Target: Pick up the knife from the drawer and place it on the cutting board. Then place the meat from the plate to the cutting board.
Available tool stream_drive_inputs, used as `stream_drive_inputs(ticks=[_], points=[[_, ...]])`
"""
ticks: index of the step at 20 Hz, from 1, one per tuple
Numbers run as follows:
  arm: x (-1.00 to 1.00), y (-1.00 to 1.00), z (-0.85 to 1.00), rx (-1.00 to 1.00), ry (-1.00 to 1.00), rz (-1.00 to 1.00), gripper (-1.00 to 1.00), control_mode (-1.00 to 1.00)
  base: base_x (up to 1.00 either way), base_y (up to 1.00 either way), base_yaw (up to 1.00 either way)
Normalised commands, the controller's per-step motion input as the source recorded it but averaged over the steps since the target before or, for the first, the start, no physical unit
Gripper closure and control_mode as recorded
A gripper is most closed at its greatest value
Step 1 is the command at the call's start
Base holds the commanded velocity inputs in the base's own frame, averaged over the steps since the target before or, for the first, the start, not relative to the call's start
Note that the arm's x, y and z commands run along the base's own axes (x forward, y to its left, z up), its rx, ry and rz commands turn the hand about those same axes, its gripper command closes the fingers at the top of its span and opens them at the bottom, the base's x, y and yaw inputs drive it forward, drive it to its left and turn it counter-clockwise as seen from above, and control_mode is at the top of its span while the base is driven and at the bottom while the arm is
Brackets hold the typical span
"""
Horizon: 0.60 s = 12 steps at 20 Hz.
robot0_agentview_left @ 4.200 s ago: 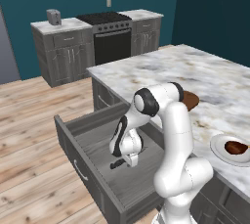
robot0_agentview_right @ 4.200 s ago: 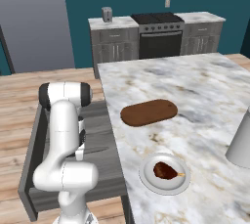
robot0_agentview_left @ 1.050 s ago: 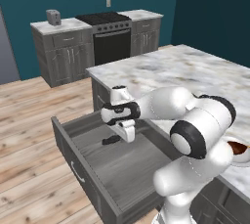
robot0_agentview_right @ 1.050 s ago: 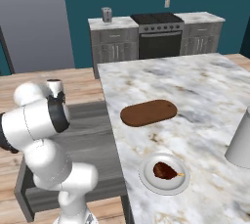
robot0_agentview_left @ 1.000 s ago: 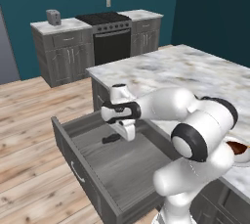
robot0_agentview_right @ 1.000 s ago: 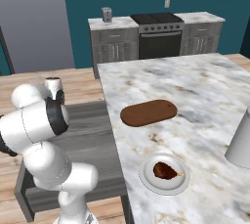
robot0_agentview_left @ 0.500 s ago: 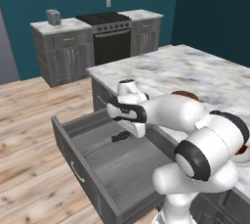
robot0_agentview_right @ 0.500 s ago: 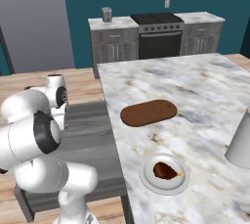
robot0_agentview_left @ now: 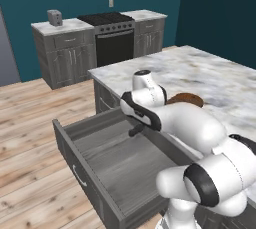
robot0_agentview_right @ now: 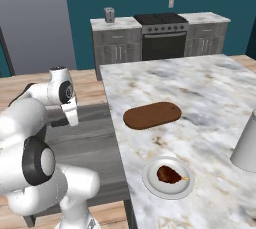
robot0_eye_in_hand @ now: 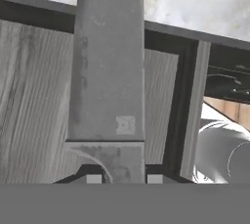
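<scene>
A: Biggest thing first?
B: Marble tabletop (robot0_agentview_right: 200, 88), off to the right of the gripper (robot0_eye_in_hand: 124, 178) in the right base view; in the hand view, lying beyond the blade's tip.

A: Then?
B: Drawer (robot0_agentview_left: 120, 165), pulled wide open, grey wood-grain floor directly under the gripper. Gripper hanging above its inner part, close to the tabletop's edge.

A: And the cutting board?
B: Cutting board (robot0_agentview_right: 152, 115) flat on the tabletop, well apart from the gripper, past the drawer's side and to the right in the right base view. Nothing lying on it.

A: Plate?
B: Plate (robot0_agentview_right: 149, 180) on the tabletop too, farther from the gripper than the cutting board and nearer the base.

A: State of the gripper?
B: Pressed in on the knife (robot0_eye_in_hand: 107, 71), pinching it near the handle end. Grey blade running straight out from between the two tips, raised above the drawer floor.

A: Smallest?
B: Meat (robot0_agentview_right: 169, 174), dark reddish lump in the middle of the plate, well apart from gripper and knife alike.
</scene>
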Motion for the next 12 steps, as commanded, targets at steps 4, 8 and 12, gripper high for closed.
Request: stream_drive_inputs(ticks=[4, 8, 12], points=[[0.00, -0.51, 0.38, 0.00, -0.05, 0.17, 1.00, -1.00, 0.00, 0.00, 0.00], [0.10, -0.58, 0.16, 0.00, 0.00, 0.05, 1.00, -1.00, 0.00, 0.00, 0.00], [0.14, -0.67, 0.13, 0.00, 0.00, 0.00, 1.00, -1.00, 0.00, 0.00, 0.00]])
